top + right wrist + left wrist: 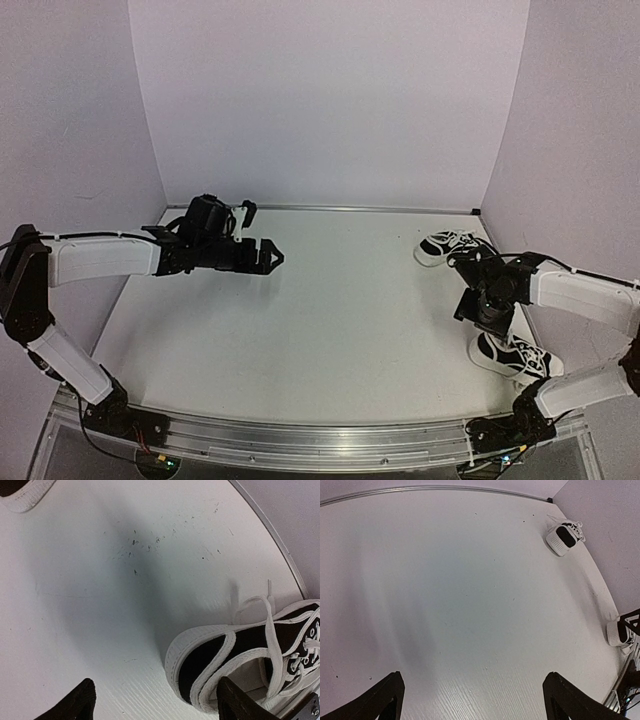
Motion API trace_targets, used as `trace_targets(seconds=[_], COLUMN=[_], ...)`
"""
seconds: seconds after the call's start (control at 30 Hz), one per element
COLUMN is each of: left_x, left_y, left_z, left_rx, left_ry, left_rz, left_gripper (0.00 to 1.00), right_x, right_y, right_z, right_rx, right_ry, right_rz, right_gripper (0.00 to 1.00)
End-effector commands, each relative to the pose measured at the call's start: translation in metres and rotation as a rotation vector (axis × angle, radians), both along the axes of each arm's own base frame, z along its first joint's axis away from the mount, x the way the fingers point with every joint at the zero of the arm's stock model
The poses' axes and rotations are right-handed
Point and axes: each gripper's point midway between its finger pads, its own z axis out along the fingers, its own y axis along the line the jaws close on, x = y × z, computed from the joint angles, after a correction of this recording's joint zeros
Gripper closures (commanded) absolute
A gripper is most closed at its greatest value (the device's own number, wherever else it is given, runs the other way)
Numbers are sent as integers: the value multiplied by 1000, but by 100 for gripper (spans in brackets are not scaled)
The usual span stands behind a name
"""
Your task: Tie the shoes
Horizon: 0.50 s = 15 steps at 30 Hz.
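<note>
White desk, matte, bare over most of its top. Thin metal strip runs along the far edge. Two black shoes with white soles lie on it, both on the right side. The far shoe is near the far right corner and the near shoe is by the right edge, well apart. A loose white lace trails on the desk beside the near shoe. There are small dark specks and scratches on the surface between them.
</note>
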Motion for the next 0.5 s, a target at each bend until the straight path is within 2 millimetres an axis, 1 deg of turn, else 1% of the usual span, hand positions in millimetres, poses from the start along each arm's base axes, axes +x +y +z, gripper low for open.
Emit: trace_targets(seconds=[0.0, 0.1, 0.2, 0.27, 0.37, 0.47], left_x=[-1, -1, 0, -1, -1, -1], left_y=[5, 6, 9, 11, 14, 15], left_z=[11, 12, 16, 17, 18, 17], left_rx=[4, 10, 16, 16, 23, 29], left_ry=[-45, -46, -55, -59, -66, -66], left_rz=[6, 11, 21, 27, 39, 42], left_gripper=[0, 0, 0, 0, 0, 0], right_x=[11, 18, 18, 11, -5, -14], right_y=[8, 12, 14, 14, 15, 21], right_z=[-6, -5, -4, -9, -16, -16], right_rx=[6, 3, 17, 39, 90, 158], right_ry=[-16, -20, -22, -4, 19, 19], right_rz=[26, 44, 43, 43, 44, 42], right_gripper=[32, 39, 44, 47, 50, 55])
